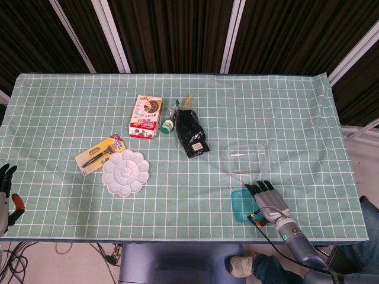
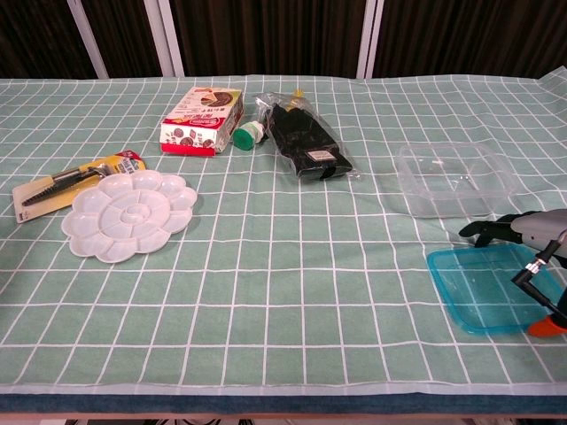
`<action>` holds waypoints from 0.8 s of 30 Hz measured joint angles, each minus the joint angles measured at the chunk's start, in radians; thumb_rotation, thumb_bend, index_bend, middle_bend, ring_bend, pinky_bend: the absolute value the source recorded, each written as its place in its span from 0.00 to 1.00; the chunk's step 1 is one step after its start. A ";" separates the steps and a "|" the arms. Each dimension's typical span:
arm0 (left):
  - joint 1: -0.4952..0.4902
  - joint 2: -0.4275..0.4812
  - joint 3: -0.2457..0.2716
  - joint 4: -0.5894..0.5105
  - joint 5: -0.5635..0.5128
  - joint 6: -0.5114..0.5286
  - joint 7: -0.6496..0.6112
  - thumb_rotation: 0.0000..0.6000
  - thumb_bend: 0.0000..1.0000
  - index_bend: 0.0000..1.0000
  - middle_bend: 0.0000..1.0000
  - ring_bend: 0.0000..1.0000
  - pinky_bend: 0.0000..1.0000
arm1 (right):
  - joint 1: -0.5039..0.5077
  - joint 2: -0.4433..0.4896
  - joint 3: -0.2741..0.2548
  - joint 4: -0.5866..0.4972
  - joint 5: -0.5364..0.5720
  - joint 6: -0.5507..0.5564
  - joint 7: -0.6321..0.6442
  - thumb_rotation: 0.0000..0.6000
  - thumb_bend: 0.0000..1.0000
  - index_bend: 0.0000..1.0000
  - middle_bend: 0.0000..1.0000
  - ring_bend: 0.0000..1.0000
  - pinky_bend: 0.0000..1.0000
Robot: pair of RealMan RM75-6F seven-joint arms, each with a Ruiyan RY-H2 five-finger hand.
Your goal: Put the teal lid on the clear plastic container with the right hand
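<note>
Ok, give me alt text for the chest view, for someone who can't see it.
The right hand is down at the table, its fingers and thumb around a teal lid lying flat on a green checked tablecloth, just in front of an empty clear plastic container. Further left lie a white flower-shaped palette, a snack box and a black packet.

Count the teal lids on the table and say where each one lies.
1. The teal lid lies flat at the table's near right edge, just in front of the clear container, with the right hand around it.
</note>
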 measured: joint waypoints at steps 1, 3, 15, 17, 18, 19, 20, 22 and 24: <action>0.000 0.000 0.000 0.000 0.000 0.000 0.000 1.00 0.77 0.05 0.00 0.00 0.00 | -0.001 -0.001 0.001 0.001 -0.004 0.002 0.003 1.00 0.20 0.00 0.32 0.01 0.00; 0.000 0.000 0.000 0.000 0.000 0.000 0.000 1.00 0.77 0.05 0.00 0.00 0.00 | -0.005 -0.003 0.004 0.002 -0.015 0.009 0.014 1.00 0.21 0.00 0.34 0.02 0.00; 0.000 0.000 0.002 0.000 0.000 -0.001 0.001 1.00 0.77 0.05 0.00 0.00 0.00 | -0.042 -0.021 0.013 0.030 -0.093 0.038 0.100 1.00 0.25 0.00 0.39 0.06 0.00; 0.000 -0.001 0.001 0.000 -0.001 -0.001 0.001 1.00 0.77 0.05 0.00 0.00 0.00 | -0.049 -0.024 0.014 0.039 -0.111 0.045 0.112 1.00 0.25 0.00 0.39 0.06 0.00; 0.000 -0.001 0.001 0.000 -0.001 -0.001 0.002 1.00 0.77 0.05 0.00 0.00 0.00 | -0.051 -0.024 0.014 0.041 -0.116 0.045 0.114 1.00 0.25 0.00 0.39 0.06 0.00; 0.000 -0.001 0.001 0.000 -0.002 -0.001 0.002 1.00 0.77 0.05 0.00 0.00 0.00 | -0.053 -0.024 0.014 0.042 -0.119 0.045 0.115 1.00 0.25 0.00 0.39 0.06 0.00; -0.001 -0.001 0.001 0.000 -0.001 -0.002 0.002 1.00 0.77 0.05 0.00 0.00 0.00 | -0.054 -0.022 0.014 0.042 -0.122 0.046 0.116 1.00 0.25 0.00 0.39 0.06 0.00; -0.001 -0.001 0.002 0.000 -0.001 -0.002 0.002 1.00 0.77 0.05 0.00 0.00 0.00 | -0.056 -0.020 0.014 0.040 -0.129 0.047 0.119 1.00 0.25 0.00 0.39 0.06 0.00; -0.001 -0.001 0.002 0.000 -0.002 -0.002 0.002 1.00 0.77 0.05 0.00 0.00 0.00 | -0.058 -0.018 0.015 0.038 -0.134 0.048 0.123 1.00 0.25 0.00 0.39 0.06 0.00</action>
